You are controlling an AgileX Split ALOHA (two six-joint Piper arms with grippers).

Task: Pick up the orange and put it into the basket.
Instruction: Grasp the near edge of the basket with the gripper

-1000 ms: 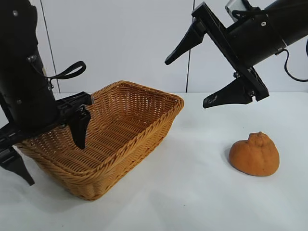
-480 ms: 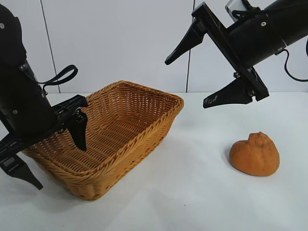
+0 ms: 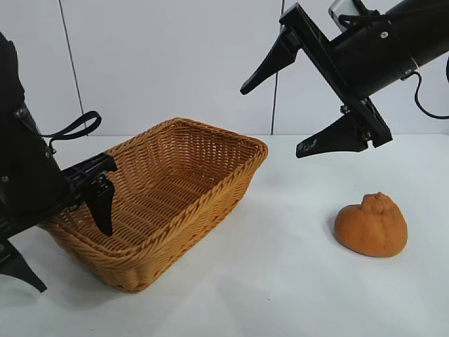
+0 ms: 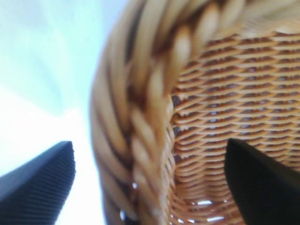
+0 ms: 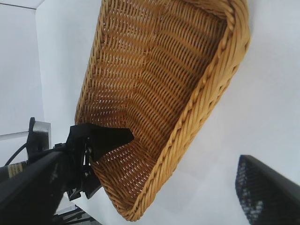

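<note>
Orange (image 3: 370,225) lies alone on the white table (image 3: 280,281), at about four o'clock from the basket (image 3: 210,151) and well apart from it, and nobody touches it. What changed in the last second is on my left side: my left gripper (image 3: 59,235) went lower and drew toward the table's left edge, and now its two fingers stand on both sides of the basket's braided rim at the eight o'clock corner, one inside and one outside. They are spread, a little less wide than before, and they do not press the rim yet. I think this is to steady the basket, not to fetch the fruit. My right gripper (image 3: 275,118) has not moved; it hangs high, at eleven o'clock from the orange, fingers wide apart and empty. So the picking is not begun. Behind the table is a plain pale wall (image 3: 175,63) of panels.
</note>
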